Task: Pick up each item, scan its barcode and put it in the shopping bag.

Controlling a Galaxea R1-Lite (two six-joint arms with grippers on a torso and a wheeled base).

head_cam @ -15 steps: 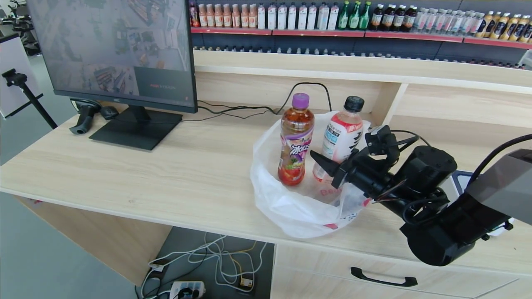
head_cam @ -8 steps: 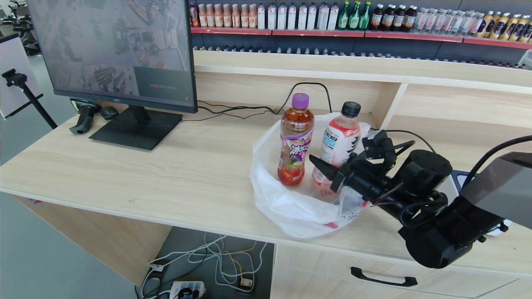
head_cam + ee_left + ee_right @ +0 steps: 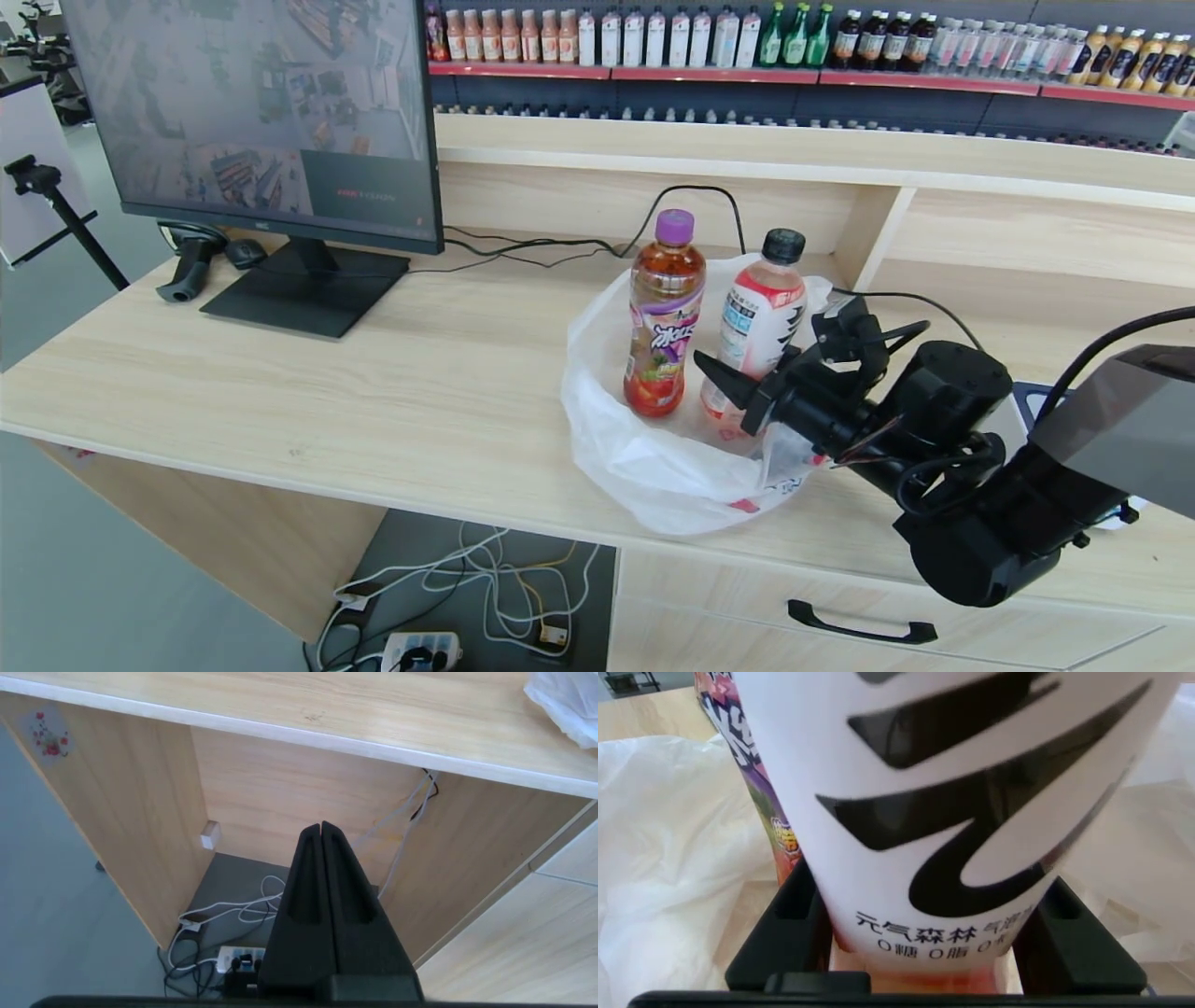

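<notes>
Right gripper (image 3: pixel 926 915) opening (left gripper (image 3: pixel 320 833) closed)

The shopping bag (image 3: pixel 644 467) is lying at centre frame on the counter (image 3: pixel 373 392). In it, the left bottle (image 3: pixel 665 317) is standing just beside the right bottle (image 3: pixel 758 308). The right gripper (image 3: pixel 747 369) is straddling the right bottle from the lower right. The monitor (image 3: pixel 252 121) is standing at upper left, with the scanner (image 3: pixel 191 261) lying left of its stand.

The purple-capped bottle (image 3: pixel 665 317) holds orange-red drink under a purple label; the black-capped bottle (image 3: pixel 764 308) is pink, its white label slashed with black brushstrokes. The shopping bag (image 3: pixel 644 471) is translucent white with red print, the tabletop (image 3: pixel 373 373) pale wood-grain.
</notes>
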